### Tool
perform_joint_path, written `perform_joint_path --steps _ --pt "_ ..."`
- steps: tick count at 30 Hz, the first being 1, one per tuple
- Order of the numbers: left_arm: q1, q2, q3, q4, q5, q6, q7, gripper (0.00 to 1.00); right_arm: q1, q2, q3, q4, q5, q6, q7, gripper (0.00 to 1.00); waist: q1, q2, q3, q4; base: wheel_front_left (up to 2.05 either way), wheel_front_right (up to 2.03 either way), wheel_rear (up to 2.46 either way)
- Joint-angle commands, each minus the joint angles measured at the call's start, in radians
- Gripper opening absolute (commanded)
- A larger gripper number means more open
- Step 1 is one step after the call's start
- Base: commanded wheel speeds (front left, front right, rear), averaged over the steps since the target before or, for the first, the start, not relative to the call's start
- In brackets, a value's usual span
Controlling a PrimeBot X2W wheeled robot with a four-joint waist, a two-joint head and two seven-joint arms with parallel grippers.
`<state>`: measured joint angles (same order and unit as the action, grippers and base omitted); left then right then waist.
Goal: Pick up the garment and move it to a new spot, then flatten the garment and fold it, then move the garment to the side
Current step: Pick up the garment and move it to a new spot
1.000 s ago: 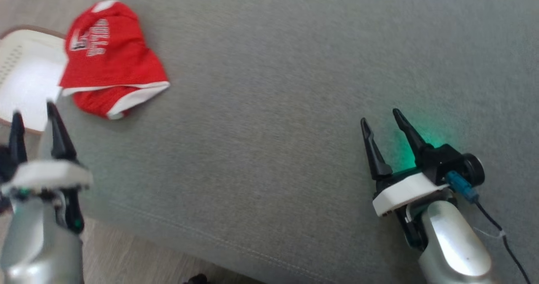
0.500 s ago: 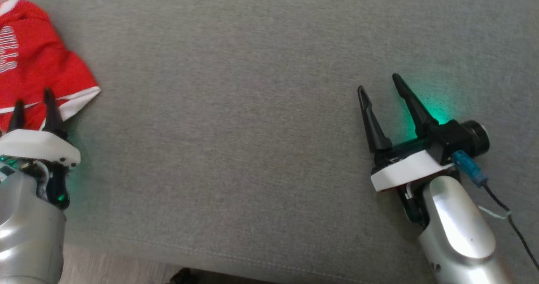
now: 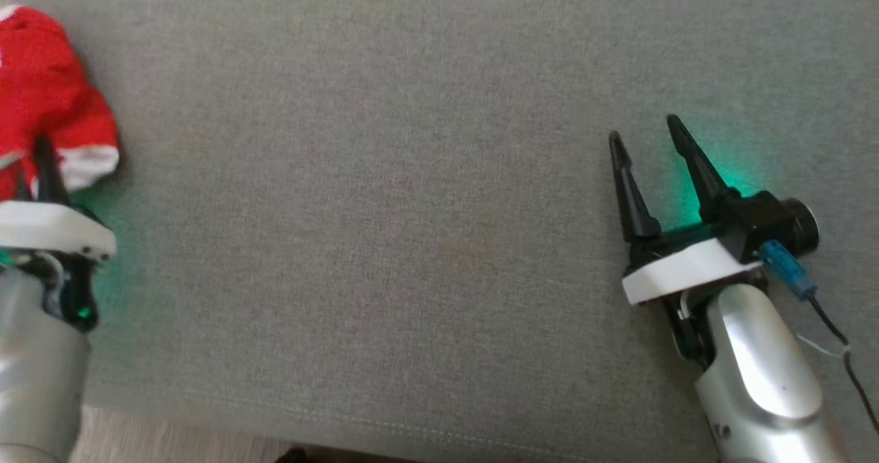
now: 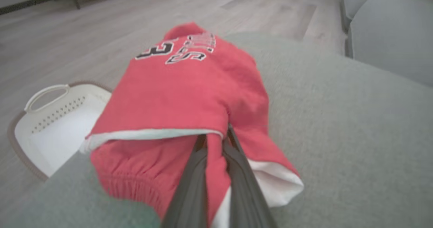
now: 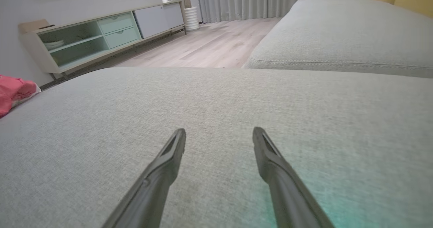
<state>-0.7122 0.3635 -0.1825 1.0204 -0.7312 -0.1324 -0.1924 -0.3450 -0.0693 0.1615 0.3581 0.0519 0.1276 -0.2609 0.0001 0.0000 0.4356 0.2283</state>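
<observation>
We are at the very start of the job. The garment (image 4: 182, 99), a red piece with white trim and black-and-white lettering, sits bunched at the far left edge of the grey cushion (image 3: 384, 209). It is neither spread nor folded. The left jaws are closed on it: in the left wrist view the two dark fingers (image 4: 192, 187) stand almost together with a fold of red cloth pinched between them, just under the white hem. From these views we cannot tell whether the cloth is off the cushion or only gathered up on it.

The right jaws stand wide open and hold nothing. Their fingers (image 3: 628, 188) hover low over the right part of the cushion, well apart from the garment, with bare grey fabric between them and a green glow on the fabric just beside them. A white laundry basket (image 4: 50, 119) sits on the wooden floor off the cushion's left edge, beyond the garment.

So we judge that only the grasp of the first step is made. The carry to a new spot on the cushion is left, and the broad bare middle looks the natural place for it. After that come the flattening, the fold, and the final move to the side. None of these shows any sign of being done. Since the grip takes only a small pinch of cloth near the hem, we expect the rest to hang and drag when lifted.
</observation>
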Motion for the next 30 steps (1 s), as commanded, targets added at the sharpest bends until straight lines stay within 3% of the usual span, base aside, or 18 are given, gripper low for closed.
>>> perform_joint_path --steps 1,7,14,21,24,28,29,30 --pt "-0.035 0.095 0.002 -0.052 -0.003 0.002 -0.03 0.0 0.039 0.009 0.013 0.001 0.014 0.003 -0.001 1.0 -0.0001 0.0 -0.041 -0.01 0.0 0.0 0.0" --pt "-0.081 0.149 -0.115 -0.232 -0.001 0.002 -0.065 0.0 0.071 0.018 0.022 0.013 0.047 0.003 -0.001 1.0 -0.0001 0.0 -0.13 -0.061 0.0 0.0 0.0" --pt "-0.111 0.1 -0.259 -0.431 -0.03 0.002 -0.069 0.0 0.09 0.019 0.044 0.013 0.122 0.003 -0.001 1.0 -0.0001 0.0 -0.195 -0.167 0.0 0.0 0.0" --pt "-0.11 -0.048 -0.416 -0.567 -0.055 0.002 -0.069 0.0 0.104 0.019 0.06 0.018 0.158 0.003 -0.001 1.0 -0.0001 0.0 -0.215 -0.295 0.0 0.0 0.0" --pt "-0.089 -0.115 -0.501 -0.572 -0.058 0.002 -0.069 0.0 0.105 0.019 0.067 0.02 0.176 0.003 -0.001 1.0 -0.0001 0.0 -0.217 -0.347 0.0 0.0 0.0" --pt "-0.035 -0.189 -0.541 -0.552 -0.049 0.002 -0.069 0.0 0.11 0.019 0.074 0.025 0.185 0.003 -0.001 1.0 -0.0001 0.0 -0.219 -0.392 0.0 0.0 0.0" --pt "-0.01 -0.206 -0.543 -0.536 -0.05 0.002 -0.069 0.22 0.113 0.019 0.075 0.025 0.187 0.003 -0.001 1.0 -0.0001 0.0 -0.222 -0.397 0.0 0.0 0.0" --pt "0.015 -0.218 -0.551 -0.514 -0.049 0.002 -0.069 0.95 0.116 0.019 0.075 0.026 0.188 0.003 -0.001 1.0 -0.0001 0.0 -0.224 -0.401 0.0 0.0 0.0"
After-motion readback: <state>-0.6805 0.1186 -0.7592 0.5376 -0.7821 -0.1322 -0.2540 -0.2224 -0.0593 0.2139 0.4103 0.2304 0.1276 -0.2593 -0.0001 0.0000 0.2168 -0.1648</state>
